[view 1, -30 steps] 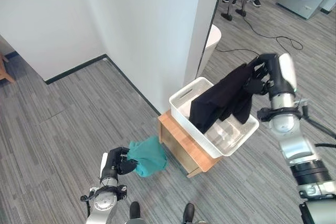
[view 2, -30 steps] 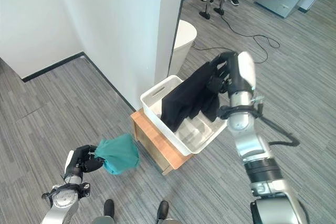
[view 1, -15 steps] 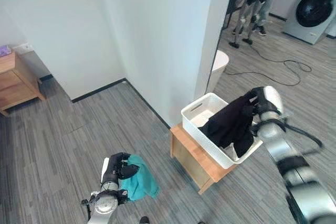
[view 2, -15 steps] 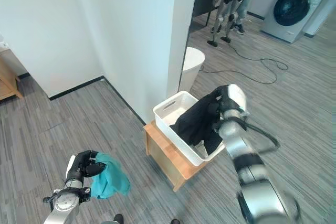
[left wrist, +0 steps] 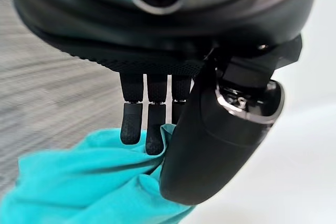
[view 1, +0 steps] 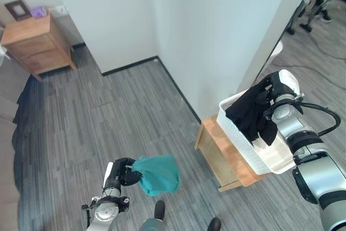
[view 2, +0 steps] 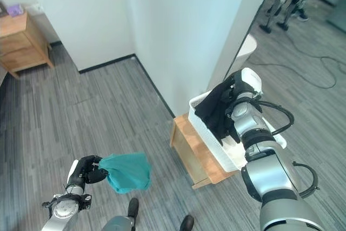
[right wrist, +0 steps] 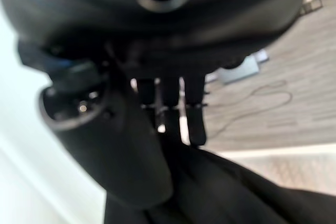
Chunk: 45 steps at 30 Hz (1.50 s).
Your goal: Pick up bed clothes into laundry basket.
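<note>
Left hand curled tight round crumpled teal cloth — right hand pinching limp black garment, draped just below into white plastic laundry basket

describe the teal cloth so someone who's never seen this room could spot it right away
Start at the white laundry basket on the low wooden stand by the white wall. Go left across the grey floor to the robot's left hand, which pinches the teal cloth. It is the only bright cloth; the other garment is black.
</note>
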Available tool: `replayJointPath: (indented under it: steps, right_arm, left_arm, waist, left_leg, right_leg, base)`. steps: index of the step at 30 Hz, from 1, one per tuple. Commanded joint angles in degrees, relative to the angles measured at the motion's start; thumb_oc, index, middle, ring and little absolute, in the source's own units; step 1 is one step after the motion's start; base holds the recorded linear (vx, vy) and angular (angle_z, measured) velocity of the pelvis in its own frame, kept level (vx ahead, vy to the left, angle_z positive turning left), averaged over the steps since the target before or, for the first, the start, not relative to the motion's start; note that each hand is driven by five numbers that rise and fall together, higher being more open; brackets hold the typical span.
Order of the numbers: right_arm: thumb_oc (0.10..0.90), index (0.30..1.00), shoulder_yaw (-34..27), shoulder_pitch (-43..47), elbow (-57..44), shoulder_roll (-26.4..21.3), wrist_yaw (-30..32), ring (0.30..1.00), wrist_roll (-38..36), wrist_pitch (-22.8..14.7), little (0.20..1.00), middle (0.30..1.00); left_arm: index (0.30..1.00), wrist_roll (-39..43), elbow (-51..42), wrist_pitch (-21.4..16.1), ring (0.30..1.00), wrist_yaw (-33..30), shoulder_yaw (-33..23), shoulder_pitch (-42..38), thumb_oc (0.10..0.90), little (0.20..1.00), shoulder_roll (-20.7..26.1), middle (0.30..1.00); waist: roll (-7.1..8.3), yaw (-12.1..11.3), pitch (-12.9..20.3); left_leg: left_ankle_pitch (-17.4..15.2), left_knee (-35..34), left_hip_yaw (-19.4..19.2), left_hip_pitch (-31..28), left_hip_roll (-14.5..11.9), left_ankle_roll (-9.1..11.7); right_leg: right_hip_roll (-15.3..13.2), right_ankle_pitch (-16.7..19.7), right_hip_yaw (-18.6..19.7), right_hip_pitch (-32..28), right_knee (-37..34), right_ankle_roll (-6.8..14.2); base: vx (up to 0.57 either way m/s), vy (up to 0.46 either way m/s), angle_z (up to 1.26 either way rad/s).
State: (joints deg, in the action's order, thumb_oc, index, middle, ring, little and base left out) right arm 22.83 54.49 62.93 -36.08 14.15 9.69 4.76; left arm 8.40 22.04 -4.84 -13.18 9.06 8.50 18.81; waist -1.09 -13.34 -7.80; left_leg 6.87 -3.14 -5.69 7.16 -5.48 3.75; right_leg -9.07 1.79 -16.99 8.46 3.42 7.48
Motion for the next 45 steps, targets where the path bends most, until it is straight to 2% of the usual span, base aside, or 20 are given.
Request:
replayJointPath:
  steps: [1,4,5,11,19,20,21,24,27,28,30,31,36,40,45]
  right_arm:
    - [0.400,0.300,4.10,15.33,1.90,-6.17,3.20,0.300,-0.93,-2.63,0.300,0.300]
    - [0.400,0.300,4.22,15.50,2.06,-6.23,3.18,0.300,-0.97,-2.72,0.300,0.300]
    - [0.400,0.300,5.13,17.44,4.72,-9.18,3.28,0.300,-1.24,-3.03,0.300,0.300]
    - [0.400,0.300,7.58,19.90,4.60,-13.68,4.06,0.300,-0.36,-3.64,0.300,0.300]
    - [0.400,0.300,7.91,20.91,5.45,-15.94,4.74,0.300,-1.17,-3.92,0.300,0.300]
    - [0.478,0.418,7.33,20.79,5.02,-15.79,5.11,0.418,-1.93,-4.13,0.418,0.418]
    - [0.800,0.900,7.30,20.76,4.99,-15.81,5.12,0.900,-1.93,-4.12,0.900,0.900]
    - [0.800,0.900,6.16,19.94,2.40,-15.43,5.64,0.900,-3.80,-4.78,0.900,0.900]
    - [0.800,0.900,1.92,13.70,-9.77,-13.03,8.37,0.900,-4.81,-5.19,0.900,0.900]
    - [0.800,0.900,1.45,13.04,-10.37,-13.00,8.44,0.900,-4.66,-4.90,0.900,0.900]
    - [0.800,0.900,-2.75,6.33,-20.97,-11.48,9.97,0.900,-2.12,-4.53,0.900,0.900]
    - [0.800,0.900,-3.32,5.54,-21.57,-11.42,9.96,0.900,-1.92,-4.28,0.900,0.900]
    - [0.800,0.900,-8.40,-1.16,-27.79,-11.02,10.42,0.900,-0.57,-3.56,0.900,0.900]
    - [0.800,0.900,-13.73,-8.88,-35.74,-9.93,10.73,0.900,0.87,-3.02,0.900,0.900]
    - [0.800,0.900,-24.05,-21.62,-47.15,-9.15,12.44,0.900,3.05,-3.26,0.900,0.900]
  left_arm:
    - [0.300,0.53,-6.52,-7.39,0.300,-1.60,-1.08,-6.06,0.400,0.300,4.17,0.300]
    - [0.300,0.54,-6.46,-7.43,0.300,-1.60,-1.04,-6.17,0.400,0.300,4.09,0.300]
    - [0.300,1.27,-5.99,-8.05,0.300,-2.03,-0.68,-6.42,0.400,0.300,4.03,0.300]
    - [0.300,1.86,-4.92,-8.37,0.300,-2.59,-0.43,-5.77,0.400,0.300,2.56,0.300]
    - [0.300,2.48,-4.62,-8.30,0.300,-2.42,0.59,-5.26,0.400,0.300,1.61,0.300]
    - [0.300,2.46,-4.60,-8.22,0.300,-2.68,0.60,-5.49,0.400,0.300,1.32,0.300]
    - [0.300,2.45,-4.58,-8.23,0.300,-2.69,0.62,-5.51,0.400,0.300,1.33,0.300]
    - [0.300,2.41,-4.26,-8.06,0.300,-3.11,0.82,-6.50,0.400,0.300,0.76,0.300]
    - [0.300,2.61,-3.96,-7.14,0.300,-4.35,-0.47,-6.65,0.400,0.300,-0.91,0.300]
    - [0.300,2.57,-3.98,-7.10,0.300,-4.35,-0.44,-6.52,0.400,0.300,-0.77,0.300]
    - [0.300,2.46,-4.11,-6.30,0.300,-4.49,-1.78,-5.44,0.400,0.300,-1.66,0.300]
    - [0.300,2.45,-4.18,-6.26,0.300,-4.47,-1.69,-5.24,0.400,0.300,-1.44,0.300]
    - [0.300,2.26,-3.45,-5.39,0.300,-3.93,-3.54,-3.95,0.400,0.300,-1.08,0.300]
    - [0.300,1.46,-2.89,-3.88,0.300,-3.24,-5.49,-2.64,0.400,0.300,-1.37,0.300]
    - [0.300,0.18,-2.72,-2.25,0.300,-2.84,-9.13,-0.17,0.400,0.300,-2.06,0.300]
  waist:
    - [5.18,-1.07,-4.38]
    - [5.14,-0.97,-4.19]
    - [3.22,-0.72,-5.68]
    - [1.28,0.33,-6.53]
    - [-0.03,1.27,-7.32]
    - [-0.31,1.41,-7.42]
    - [-0.30,1.38,-7.40]
    - [-0.34,1.73,-7.52]
    - [0.11,3.15,-7.67]
    - [0.22,3.14,-7.64]
    - [0.71,4.18,-7.14]
    - [0.87,4.10,-7.10]
    - [2.27,4.74,-5.57]
    - [3.52,6.13,-3.75]
    - [4.25,7.65,-1.41]
  left_leg:
    - [-3.58,-1.86,0.37,-1.74,1.51,2.88]
    - [-3.50,-1.86,0.49,-1.42,1.51,2.90]
    - [-2.39,-1.86,-0.12,1.37,1.23,3.87]
    - [-1.53,-1.86,-0.60,4.19,1.05,4.64]
    - [-1.32,-1.86,-0.69,4.76,0.92,4.86]
    - [-1.28,-1.86,-0.88,4.88,0.80,4.92]
    - [-1.29,-1.86,-0.90,4.90,0.79,4.93]
    - [-1.36,-1.86,-1.23,4.73,0.50,5.06]
    - [-1.76,-1.86,-1.57,3.67,-0.03,4.84]
    - [-1.79,-1.86,-1.53,3.57,-0.03,4.84]
    - [-2.49,-1.86,-1.36,2.20,-0.24,4.44]
    - [-2.53,-1.86,-1.31,2.03,-0.24,4.43]
    - [-3.66,-1.86,-1.25,-0.66,-0.41,3.85]
    - [-5.01,-1.86,-1.80,-3.47,-0.51,3.14]
    - [-6.45,-1.86,-2.32,-6.60,-0.46,2.48]
  right_leg:
    - [0.50,2.95,-1.76,-3.54,-8.42,2.49]
    - [0.51,2.99,-1.87,-3.29,-8.42,2.48]
    - [0.08,3.32,-2.08,-0.72,-8.42,2.89]
    - [0.05,3.24,-1.81,2.02,-8.42,3.00]
    - [0.09,3.11,-1.41,2.92,-8.42,2.98]
    - [0.22,2.94,-1.31,3.20,-8.42,2.99]
    - [0.23,2.94,-1.29,3.23,-8.42,2.98]
    - [0.44,2.79,-1.10,3.42,-8.42,3.00]
    - [0.92,2.38,-0.47,2.48,-8.42,2.70]
    - [0.93,2.35,-0.51,2.35,-8.42,2.70]
    - [1.17,1.94,-0.35,0.91,-8.42,2.37]
    - [1.16,1.89,-0.41,0.72,-8.42,2.38]
    - [1.34,1.40,-0.26,-1.71,-8.42,2.13]
    - [1.66,1.13,0.82,-3.70,-8.42,1.90]
    - [1.77,0.71,1.59,-6.19,-8.42,1.81]
  base:
    - [-0.02,-0.013,0.12]
    - [-0.02,0.004,0.05]
    - [-0.04,0.036,0.03]
    - [0.00,0.003,0.00]
    - [0.01,-0.011,0.00]
    - [0.00,0.000,0.00]
    - [0.03,-0.029,-0.04]
    - [0.03,-0.020,-0.04]
    - [0.02,-0.018,-0.04]
    - [0.02,-0.020,-0.06]
    - [0.05,-0.031,-0.02]
    - [0.05,-0.035,0.02]
    - [0.06,-0.024,0.07]
    - [0.05,0.001,-0.11]
    - [0.06,0.015,0.12]
